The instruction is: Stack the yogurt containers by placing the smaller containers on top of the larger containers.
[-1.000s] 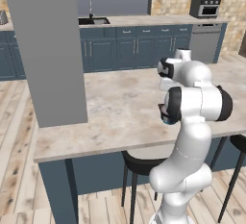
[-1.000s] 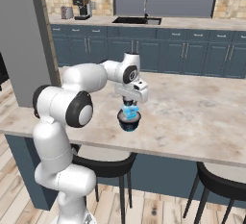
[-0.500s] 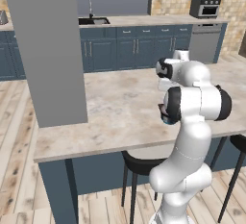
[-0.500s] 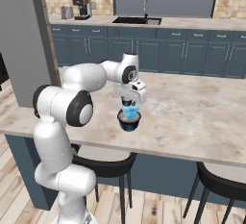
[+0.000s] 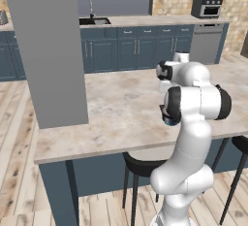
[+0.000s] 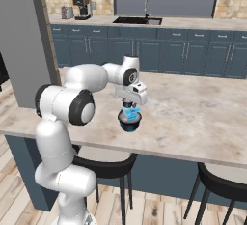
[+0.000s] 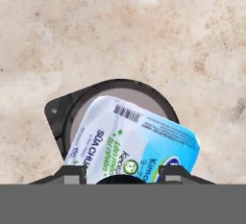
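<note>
My gripper (image 6: pixel 130 104) hangs over the marble island counter (image 6: pixel 193 108) near its front edge, shut on the tiny dark cup, above the light-blue boxy container (image 6: pixel 130 109). Directly beneath it stands the wide dark cup (image 6: pixel 130 122). In the hand view the blue container (image 7: pixel 139 146) lies tilted across that cup's pale top (image 7: pixel 132 97) and dark rim (image 7: pixel 61 117), just below the fingertips (image 7: pixel 74 172) of the gripper (image 7: pixel 123 174). The container rests on the cup. A sliver of the dark cup (image 5: pixel 168 120) peeks out behind my arm. The tiny dark cup is between the fingertips.
A broad grey pillar (image 6: pixel 19 40) stands on the counter's left end. Black stools (image 6: pixel 111 166) sit under the front edge. Far behind run blue cabinets with a sink (image 6: pixel 137 20), a coffee machine (image 6: pixel 82 7) and a toaster oven (image 5: pixel 207 7).
</note>
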Available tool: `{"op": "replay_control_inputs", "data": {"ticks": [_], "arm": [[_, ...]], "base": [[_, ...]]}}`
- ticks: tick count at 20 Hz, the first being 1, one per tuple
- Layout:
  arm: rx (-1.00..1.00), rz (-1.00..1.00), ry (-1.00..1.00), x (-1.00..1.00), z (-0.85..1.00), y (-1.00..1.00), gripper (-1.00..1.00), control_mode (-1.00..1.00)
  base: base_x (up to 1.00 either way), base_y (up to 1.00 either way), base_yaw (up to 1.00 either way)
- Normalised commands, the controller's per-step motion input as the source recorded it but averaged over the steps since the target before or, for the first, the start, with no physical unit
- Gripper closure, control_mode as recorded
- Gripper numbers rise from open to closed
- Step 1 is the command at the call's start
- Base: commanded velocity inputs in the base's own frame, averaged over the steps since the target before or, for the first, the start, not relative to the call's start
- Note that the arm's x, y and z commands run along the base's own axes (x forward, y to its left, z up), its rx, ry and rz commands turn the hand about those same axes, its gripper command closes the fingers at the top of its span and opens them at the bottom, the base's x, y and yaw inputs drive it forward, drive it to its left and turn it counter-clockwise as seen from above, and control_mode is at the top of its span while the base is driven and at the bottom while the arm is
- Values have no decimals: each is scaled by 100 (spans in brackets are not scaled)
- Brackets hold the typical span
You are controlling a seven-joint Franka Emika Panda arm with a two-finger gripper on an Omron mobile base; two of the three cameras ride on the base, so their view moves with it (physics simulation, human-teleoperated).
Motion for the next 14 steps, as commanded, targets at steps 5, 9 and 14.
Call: {"op": "replay_control_inputs", "data": {"ticks": [5, 9, 14], "arm": [[0, 0, 1, 10, -7, -2, 100, -100], [0, 0, 3, 8, -2, -7, 100, -100], [0, -1, 3, 3, 0, -10, 100, -100]], "base": [[0, 0, 0], [0, 0, 0], [0, 0, 0]]}}
